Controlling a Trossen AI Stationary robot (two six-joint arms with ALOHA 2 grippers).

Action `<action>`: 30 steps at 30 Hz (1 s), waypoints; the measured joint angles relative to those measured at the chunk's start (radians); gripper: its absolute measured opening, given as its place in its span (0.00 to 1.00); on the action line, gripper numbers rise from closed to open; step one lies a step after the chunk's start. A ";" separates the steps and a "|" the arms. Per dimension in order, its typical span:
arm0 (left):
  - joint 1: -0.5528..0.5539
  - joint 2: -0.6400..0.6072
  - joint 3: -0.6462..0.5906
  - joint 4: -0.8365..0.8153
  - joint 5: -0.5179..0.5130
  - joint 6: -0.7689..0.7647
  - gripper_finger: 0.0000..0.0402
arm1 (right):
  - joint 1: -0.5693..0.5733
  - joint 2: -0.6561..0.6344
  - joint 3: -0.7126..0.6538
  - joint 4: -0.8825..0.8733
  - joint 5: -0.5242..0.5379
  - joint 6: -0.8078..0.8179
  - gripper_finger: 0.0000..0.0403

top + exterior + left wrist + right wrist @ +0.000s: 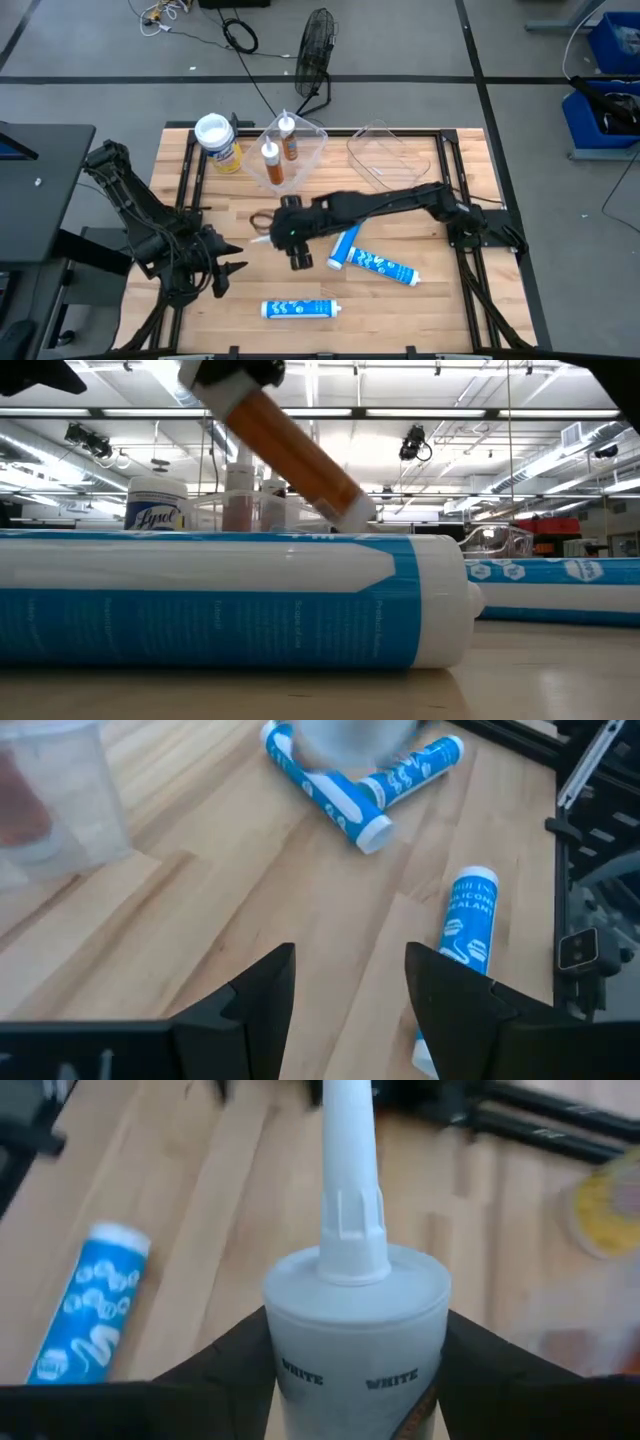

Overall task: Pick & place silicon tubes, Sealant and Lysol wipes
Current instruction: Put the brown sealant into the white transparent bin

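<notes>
Silicone tube [355, 1315]: clamped across its white-capped end in right gripper [288, 232], jaws closed snugly on the body, nozzle pointing out ahead. Held off the table [420, 310], a short way from the clear bin [318, 135] on its middle-of-table side. Bin already loaded with two like tubes standing upright, so probably a carry-to-bin step. To do well: bring tube upright before going over the rim, aim for the free side of the bin away from the two standing tubes, lower fully before opening the jaws; risk of knocking the neighbours or tipping the light bin. Lysol wipes [218, 140] upright just beside the bin, on the left arm's side. Three blue sealant tubes [300, 309] lying flat, well apart from the bin. Left gripper [345, 990] waiting well apart from the bin, jaws spread, holding nothing. Low view gives the lift and tilt of the carried tube, not readable from the high view; right wrist view alone shows the grip seat and "WHITE" printed on the cap.
</notes>
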 joint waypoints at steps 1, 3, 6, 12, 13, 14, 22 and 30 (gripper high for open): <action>0.000 0.000 0.000 0.002 -0.006 0.008 0.49 | -0.004 -0.015 0.000 0.009 0.002 0.009 0.52; 0.000 0.000 0.000 0.003 -0.019 0.012 0.49 | -0.014 -0.042 0.000 0.044 0.008 0.037 0.52; 0.000 0.000 0.000 0.001 -0.070 0.015 0.49 | -0.027 -0.084 0.000 0.103 0.011 0.080 0.52; 0.013 0.000 0.000 0.009 -0.223 0.023 0.49 | -0.049 -0.135 0.000 0.211 -0.044 0.165 0.52; 0.017 -0.003 0.000 0.018 -0.249 0.016 0.49 | -0.052 -0.143 0.000 0.221 -0.065 0.180 0.52; 0.021 -0.007 0.000 0.025 -0.276 0.005 0.50 | -0.055 -0.151 0.000 0.234 -0.084 0.195 0.52; 0.072 -0.102 0.000 0.178 -0.420 0.032 0.72 | -0.062 -0.175 0.000 0.344 -0.214 0.270 0.52; 0.089 -0.151 0.000 0.627 -0.388 0.617 0.88 | -0.084 -0.180 0.000 0.446 -0.224 0.281 0.52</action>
